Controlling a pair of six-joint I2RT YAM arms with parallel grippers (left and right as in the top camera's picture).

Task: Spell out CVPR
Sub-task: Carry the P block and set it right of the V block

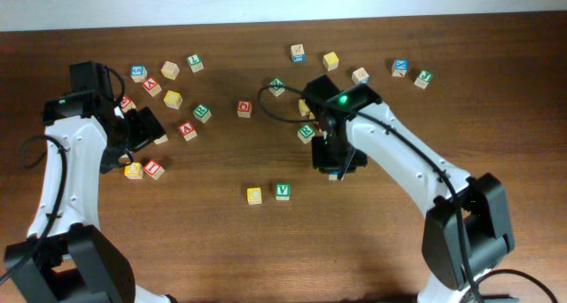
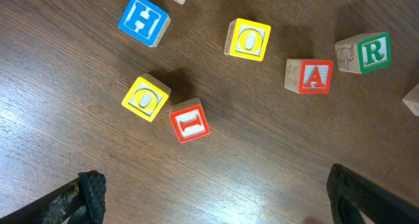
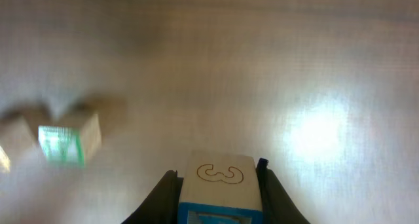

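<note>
blue-edged block (image 3: 217, 179) clamped between the right jaws.

Yellow block (image 1: 254, 195) just beside green V block (image 1: 283, 191); blue-faced block (image 3: 217, 192) in right gripper (image 3: 216, 177).

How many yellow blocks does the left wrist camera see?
2: the upper yellow block near top centre; the lower yellow block left of centre, beside the red block. More may lie outside the frame.
</note>
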